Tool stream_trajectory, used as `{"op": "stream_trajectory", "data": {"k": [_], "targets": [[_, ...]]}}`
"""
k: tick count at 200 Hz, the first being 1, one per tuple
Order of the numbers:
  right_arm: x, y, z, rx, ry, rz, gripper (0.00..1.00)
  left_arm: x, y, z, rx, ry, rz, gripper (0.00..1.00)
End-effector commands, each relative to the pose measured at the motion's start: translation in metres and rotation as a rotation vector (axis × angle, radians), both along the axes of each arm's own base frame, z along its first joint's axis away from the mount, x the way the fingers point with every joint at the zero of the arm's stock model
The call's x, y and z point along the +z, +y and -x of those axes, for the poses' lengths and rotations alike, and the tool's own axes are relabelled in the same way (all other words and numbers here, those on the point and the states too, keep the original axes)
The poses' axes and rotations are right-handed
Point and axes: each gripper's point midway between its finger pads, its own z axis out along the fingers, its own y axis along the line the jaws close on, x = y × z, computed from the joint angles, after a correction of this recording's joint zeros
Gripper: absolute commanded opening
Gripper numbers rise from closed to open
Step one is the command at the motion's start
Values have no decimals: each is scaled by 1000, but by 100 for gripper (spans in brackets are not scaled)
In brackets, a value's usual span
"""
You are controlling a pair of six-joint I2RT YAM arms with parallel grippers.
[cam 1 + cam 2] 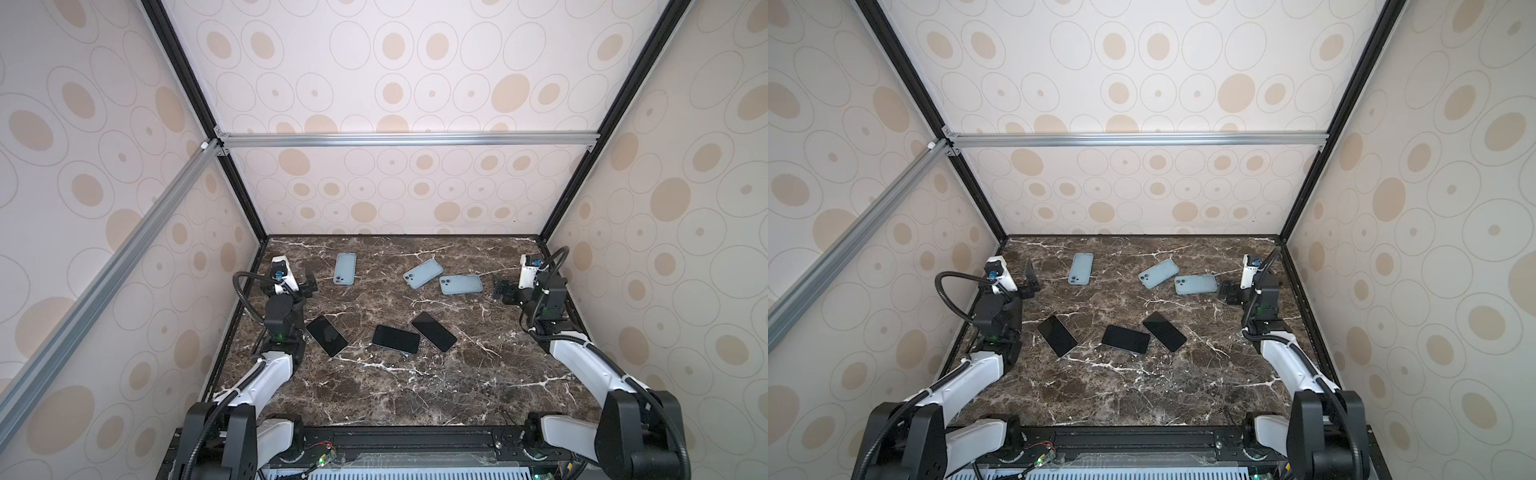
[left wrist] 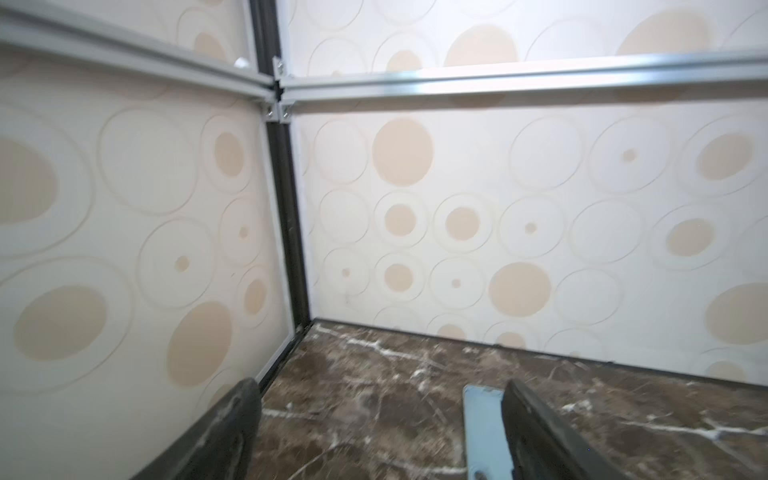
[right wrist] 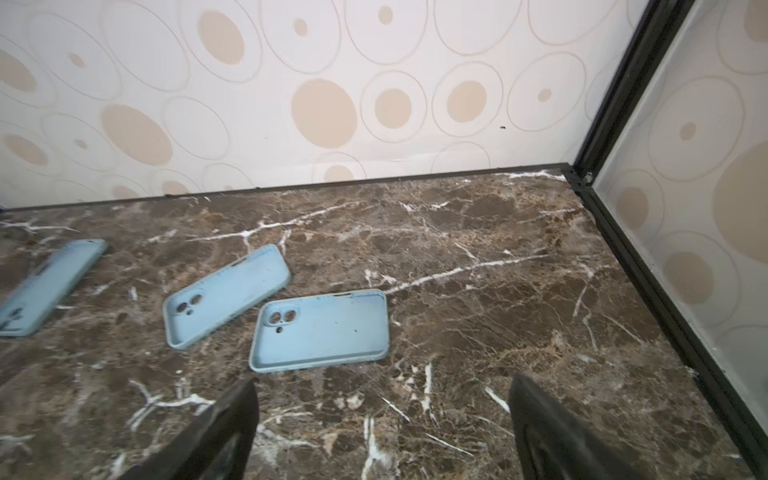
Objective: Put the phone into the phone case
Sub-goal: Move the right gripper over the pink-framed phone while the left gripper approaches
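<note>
Left gripper [image 1: 309, 284] and right gripper [image 1: 500, 291], in a top view: small, jaw gaps hard to read. Three phones [image 1: 395, 339] face up on the marble table [image 1: 415, 395], three phone cases [image 1: 423, 273] farther back. Left wrist: jaws apart, empty; one phone case [image 2: 482, 428] half hidden behind a finger [image 2: 540, 436]. Right wrist: jaws apart, empty; one phone case [image 3: 50, 282] cut off at frame edge.

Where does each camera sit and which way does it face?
Top views: high over the near edge, facing down toward the back wall; marble table, left arm, right arm, left end effector, right end effector show.
Left wrist: on the left arm, facing the far left corner; own fingers show.
Right wrist: on the right arm, facing the back wall and far right corner; own fingers show.
Shared: the leftmost blue case shows in every view.
</note>
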Motion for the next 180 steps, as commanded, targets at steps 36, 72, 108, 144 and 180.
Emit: {"op": "stream_trajectory", "data": {"k": [36,72,108,144,180], "targets": [[23,108,57,467,109,141,95,23,-114,12,-586,106,-128,88],[2,165,109,857,57,384,96,-3,-175,57,-881,79,-317,89],[-15,182,137,1064,15,415,95,-34,-201,87,-1043,62,-388,88],[-33,179,141,1115,115,469,95,-51,-212,91,-1099,88,-449,88],[-57,170,139,1119,234,561,95,-68,-219,101,-1133,60,-548,89]]}}
